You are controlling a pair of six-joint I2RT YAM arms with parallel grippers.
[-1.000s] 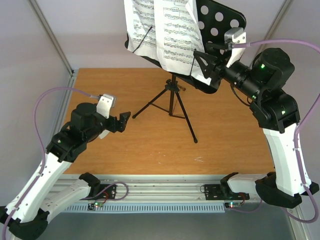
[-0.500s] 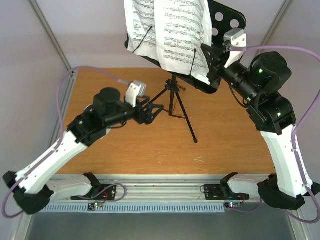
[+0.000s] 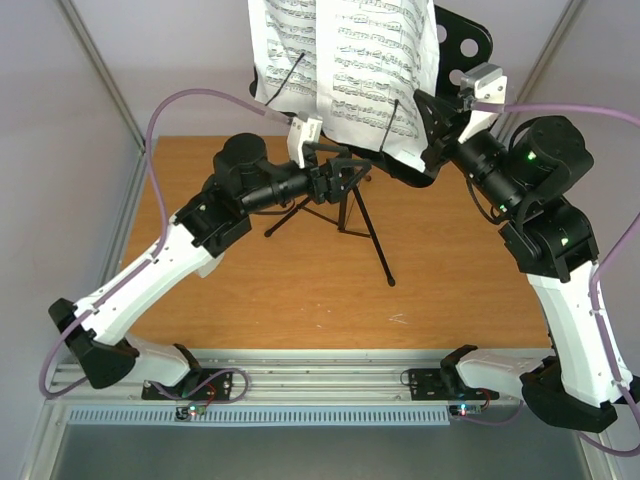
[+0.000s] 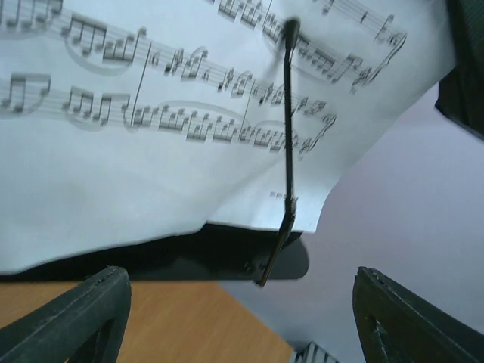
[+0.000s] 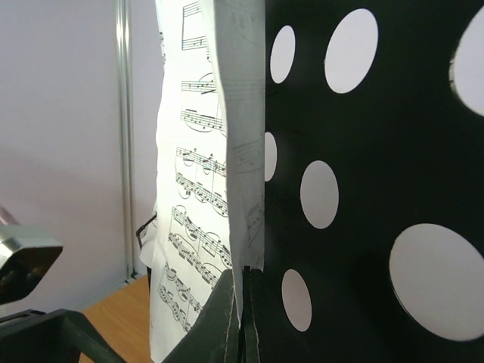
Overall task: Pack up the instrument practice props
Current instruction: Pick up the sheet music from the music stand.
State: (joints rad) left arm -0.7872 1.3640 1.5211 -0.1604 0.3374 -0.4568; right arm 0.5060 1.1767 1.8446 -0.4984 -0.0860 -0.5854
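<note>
I see my right gripper [image 5: 242, 327] pinched tight on the edge of the sheet-music page [image 5: 203, 227], while my left gripper [image 4: 242, 306] gapes wide near its lower edge.

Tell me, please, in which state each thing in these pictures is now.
music stand: upright, tripod legs spread, carrying the pages.
sheet-music pages: on the stand, under the wire holders, one side edge pinched.
left pincer: open, empty, near the pages' lower edge.
right pincer: shut on the pages' edge.
</note>
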